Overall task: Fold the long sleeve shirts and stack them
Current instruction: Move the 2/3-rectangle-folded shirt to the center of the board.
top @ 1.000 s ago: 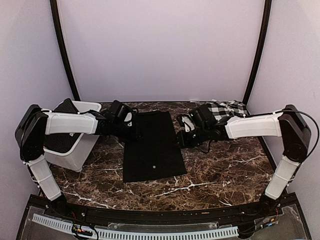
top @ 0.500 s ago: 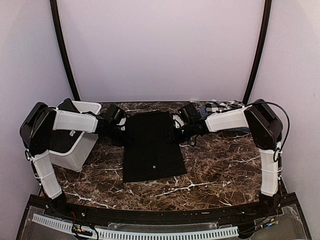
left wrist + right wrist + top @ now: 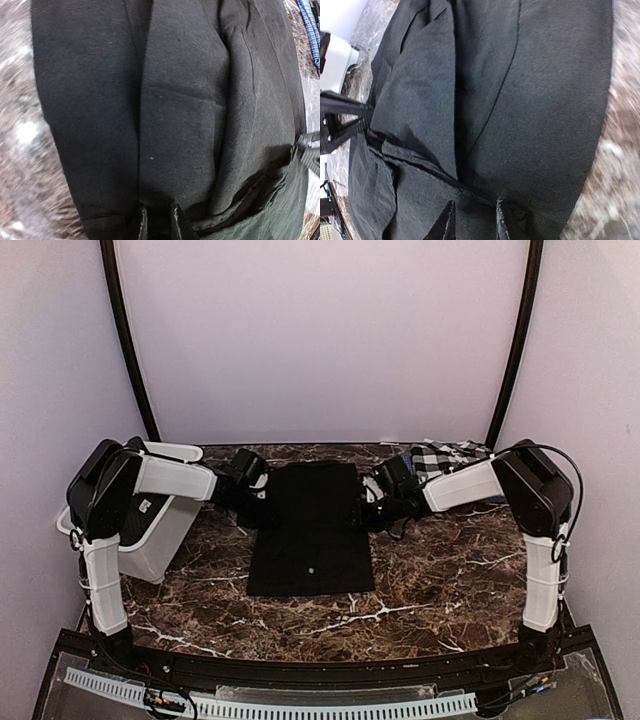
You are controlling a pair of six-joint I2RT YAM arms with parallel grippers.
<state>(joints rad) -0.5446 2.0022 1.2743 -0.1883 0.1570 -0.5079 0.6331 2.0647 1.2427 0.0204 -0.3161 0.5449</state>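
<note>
A black long sleeve shirt (image 3: pixel 310 530), folded into a long strip with a small white mark near its front end, lies in the middle of the marble table. My left gripper (image 3: pixel 262 502) is at its left edge toward the far end and my right gripper (image 3: pixel 364 508) at its right edge. In the left wrist view the left gripper (image 3: pixel 159 226) pinches black cloth (image 3: pixel 175 100) between close-set fingertips. The right gripper (image 3: pixel 474 222) likewise holds a fold of the shirt (image 3: pixel 530 90). The checked shirt (image 3: pixel 450 455) lies crumpled at the back right.
A white plastic bin (image 3: pixel 165 535) stands at the left behind my left arm, with dark cloth (image 3: pixel 128 520) inside. Black frame posts rise at both back corners. The checked shirt's blue edge (image 3: pixel 310 30) shows at the left wrist view's upper right.
Both arms have drawn their elbows in and both grippers now sit at the shirt's side edges. The left jaws have narrowed on the cloth. The shirt's far end has shifted slightly right.
</note>
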